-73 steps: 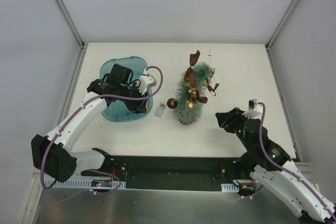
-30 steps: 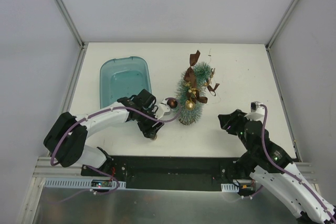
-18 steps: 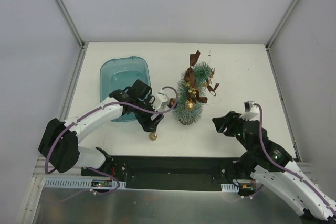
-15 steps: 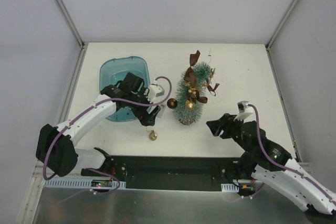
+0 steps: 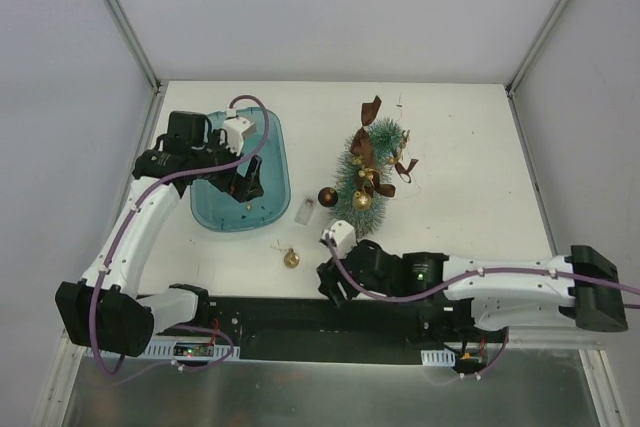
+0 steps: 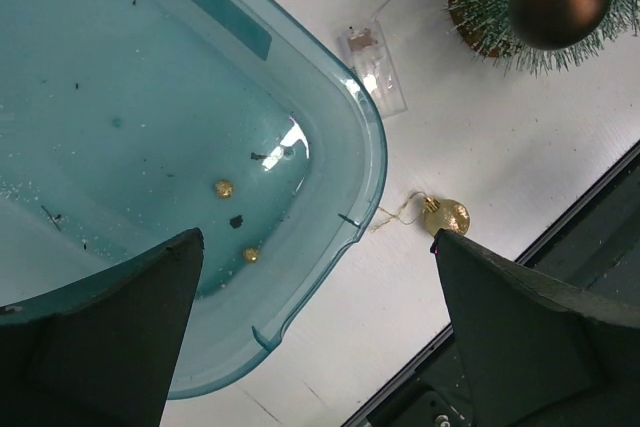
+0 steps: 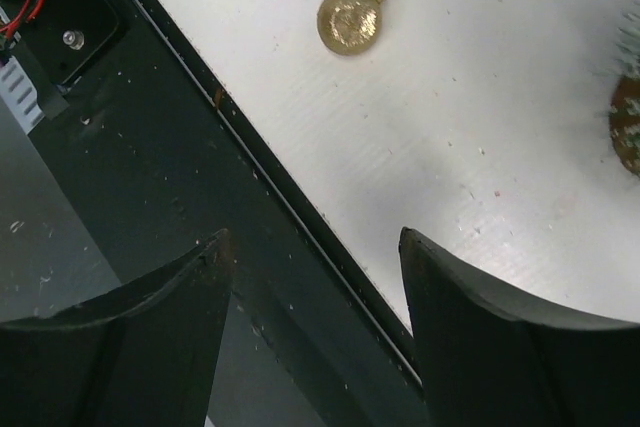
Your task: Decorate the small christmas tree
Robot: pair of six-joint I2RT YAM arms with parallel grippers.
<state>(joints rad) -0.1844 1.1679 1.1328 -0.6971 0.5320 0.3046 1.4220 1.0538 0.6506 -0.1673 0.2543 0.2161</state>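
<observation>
While the left arm bends up along the surface's left edge, its hand (image 5: 243,179) hangs over the teal tray (image 5: 222,219), fingers spread wide and empty. The right arm lies stretched leftward along the near edge, its hand (image 5: 333,282) low, fingers apart on nothing, near a gold bauble (image 5: 291,259). The small christmas tree (image 5: 362,182) stands mid-surface.

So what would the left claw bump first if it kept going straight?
Probably the teal tray: the open left gripper points down into its rounded corner, beside two tiny gold beads. How high above it hangs is unclear.
</observation>
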